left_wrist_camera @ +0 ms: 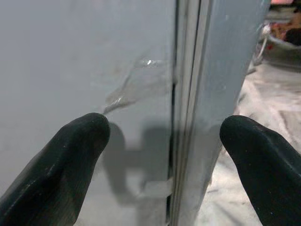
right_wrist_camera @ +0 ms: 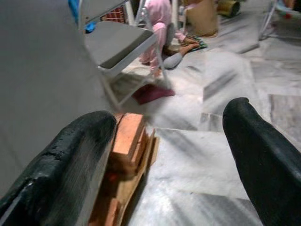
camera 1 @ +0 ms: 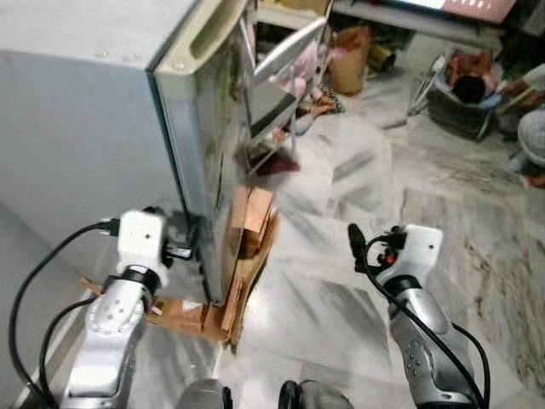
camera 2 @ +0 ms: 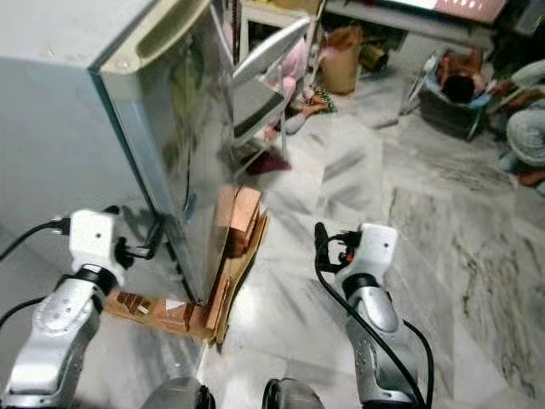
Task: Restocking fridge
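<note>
You are facing the tall grey metal fridge (camera 1: pixel 94 128), which is standing closed on stacked red bricks (camera 1: pixel 254 220) and flattened brown cardboard (camera 1: pixel 241 294). Your left gripper (left_wrist_camera: pixel 164 141) is hovering at the fridge's door seam near the lower corner, its fingers (left_wrist_camera: pixel 70 160) spread wide and gripping nothing. Your right gripper (right_wrist_camera: pixel 174 155) is hanging over the grey marble floor (camera 1: pixel 341 213), fingers likewise apart and empty. A grey folding chair (camera 1: pixel 272 94) is standing just beyond the fridge.
</note>
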Available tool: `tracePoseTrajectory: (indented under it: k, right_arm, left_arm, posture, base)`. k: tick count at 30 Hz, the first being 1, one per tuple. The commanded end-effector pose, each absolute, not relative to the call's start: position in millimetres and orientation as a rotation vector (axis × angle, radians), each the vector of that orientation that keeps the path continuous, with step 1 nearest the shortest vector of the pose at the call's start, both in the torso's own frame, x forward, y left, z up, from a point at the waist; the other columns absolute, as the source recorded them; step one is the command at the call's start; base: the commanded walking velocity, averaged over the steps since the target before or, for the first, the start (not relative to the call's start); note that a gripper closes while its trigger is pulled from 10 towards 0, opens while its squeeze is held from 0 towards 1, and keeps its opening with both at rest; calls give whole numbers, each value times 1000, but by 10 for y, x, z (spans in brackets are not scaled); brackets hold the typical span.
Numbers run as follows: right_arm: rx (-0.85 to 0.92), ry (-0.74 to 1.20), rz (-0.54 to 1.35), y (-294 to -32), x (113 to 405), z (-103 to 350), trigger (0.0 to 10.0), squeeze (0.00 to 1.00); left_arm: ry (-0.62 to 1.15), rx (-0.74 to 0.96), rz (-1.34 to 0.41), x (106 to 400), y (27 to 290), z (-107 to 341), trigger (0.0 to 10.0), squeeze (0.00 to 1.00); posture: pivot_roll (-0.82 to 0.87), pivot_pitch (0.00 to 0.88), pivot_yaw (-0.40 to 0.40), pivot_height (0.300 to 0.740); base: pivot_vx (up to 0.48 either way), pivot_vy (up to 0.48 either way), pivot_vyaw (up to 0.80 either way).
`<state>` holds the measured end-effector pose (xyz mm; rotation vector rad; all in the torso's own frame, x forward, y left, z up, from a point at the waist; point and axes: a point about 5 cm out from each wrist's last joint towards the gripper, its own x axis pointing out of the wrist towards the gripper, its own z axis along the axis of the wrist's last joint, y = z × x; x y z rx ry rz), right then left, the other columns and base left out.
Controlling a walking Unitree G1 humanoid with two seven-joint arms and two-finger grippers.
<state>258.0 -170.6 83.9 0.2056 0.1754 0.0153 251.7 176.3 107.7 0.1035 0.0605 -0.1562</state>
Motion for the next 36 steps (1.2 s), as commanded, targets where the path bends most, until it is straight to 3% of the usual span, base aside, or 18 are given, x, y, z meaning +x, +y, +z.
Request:
tracePoseTrajectory:
  k: [1,10,20,36]
  right_arm:
    - [181,189,-24,-1825,2544,825,10000,0]
    - [175,211,-16,-1824,2533,792,10000,0]
    - [160,228,-10,-1861,2501,779,10000,0]
    - [136,300,-1,-1943,2367,684,10000,0]
  left_arm:
    - [60,80,-207,2531,1665,1086,10000,0]
    - [111,38,-352,2464,1524,1056,10000,0]
    - [114,74,-210,2630,1658,1027,10000,0]
    - [42,111,-241,2932,1650,1216,10000,0]
  posture:
    - [60,104,-67,740]
    - [58,105,-71,740]
    - [41,102,-73,740]
    - [23,112,-69,740]
  base:
    - [0,0,0]
    - [0,0,0]
    - [0,0,0]
    - [0,0,0]
